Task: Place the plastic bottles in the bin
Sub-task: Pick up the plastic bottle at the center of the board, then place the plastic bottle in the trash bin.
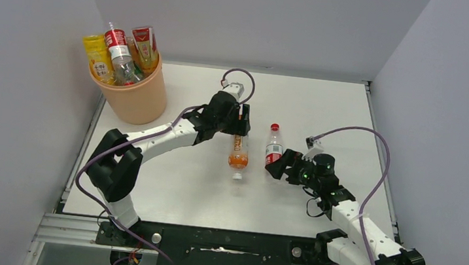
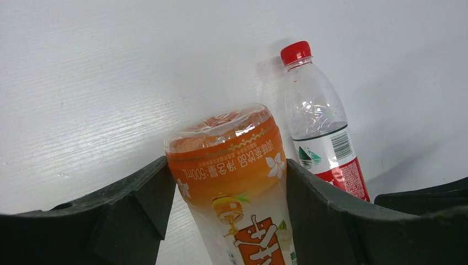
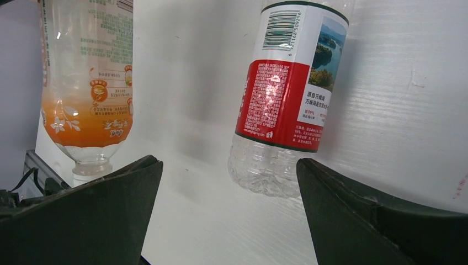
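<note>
**Left arm.** The left end effector (image 1: 240,132) is closed partway on the orange bottle (image 1: 238,154), with its fingers (image 2: 132,204) clamped on both sides of the body near the base. The bottle hangs cap-down near the centre of the worktop (image 1: 327,103), and the label is orange at the neck end. It cannot be told whether the cap touches the worktop.

**Right arm.** The right end effector (image 1: 279,166) stands wide and holds nothing. The red bottle (image 1: 274,146) lies on the worktop just beyond its fingers (image 3: 105,210), untouched, with the cap pointing to 12 o'clock. It is just beside the orange bottle, at that bottle's 3 o'clock, and the two are apart.

**Bin.** The bin (image 1: 133,99) stands at the worktop's 10 o'clock corner, well apart from both end effectors. Several bottles (image 1: 118,54) with red and yellow labels project above its rim.
</note>
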`<state>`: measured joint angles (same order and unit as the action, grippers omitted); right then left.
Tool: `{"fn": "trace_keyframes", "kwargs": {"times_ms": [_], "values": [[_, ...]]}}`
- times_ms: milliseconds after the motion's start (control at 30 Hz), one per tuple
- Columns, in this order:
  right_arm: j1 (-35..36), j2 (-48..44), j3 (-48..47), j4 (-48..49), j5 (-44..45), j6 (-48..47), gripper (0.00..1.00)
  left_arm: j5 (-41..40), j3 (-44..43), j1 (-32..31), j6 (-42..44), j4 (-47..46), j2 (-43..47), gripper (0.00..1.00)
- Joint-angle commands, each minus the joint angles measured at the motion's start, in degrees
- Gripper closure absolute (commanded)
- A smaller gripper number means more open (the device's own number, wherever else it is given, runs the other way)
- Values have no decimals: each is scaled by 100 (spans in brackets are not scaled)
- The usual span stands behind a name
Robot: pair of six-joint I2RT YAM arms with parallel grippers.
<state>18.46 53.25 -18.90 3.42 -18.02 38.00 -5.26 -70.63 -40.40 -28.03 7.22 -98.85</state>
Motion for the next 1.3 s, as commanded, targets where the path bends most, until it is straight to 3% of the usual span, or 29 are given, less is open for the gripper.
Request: {"fn": "trace_keyframes", "kwargs": {"times_ms": [0, 267, 633, 767, 933, 1033, 1267], "values": [[76, 72, -43, 384, -1, 23, 2, 78, -43, 14, 69, -195, 420, 48], [140, 149, -62, 425, 11, 23, 2, 93, -162, 17, 106, -38, 722, 48], [301, 281, -146, 519, 59, 53, 2, -326, -962, 321, 745, 434, 1561, 48], [389, 233, -106, 496, 112, 110, 2, -255, -1105, 1135, 1018, 485, 1932, 47], [507, 244, -97, 484, 178, 129, 2, 434, -1458, 2962, 1252, 210, 2121, 47], [556, 292, -122, 498, 189, 135, 2, 744, -1669, 3714, 1315, -109, 2100, 46], [664, 511, -176, 541, 187, 138, 2, 660, -1935, 4172, 1852, -850, 2085, 46]]}}
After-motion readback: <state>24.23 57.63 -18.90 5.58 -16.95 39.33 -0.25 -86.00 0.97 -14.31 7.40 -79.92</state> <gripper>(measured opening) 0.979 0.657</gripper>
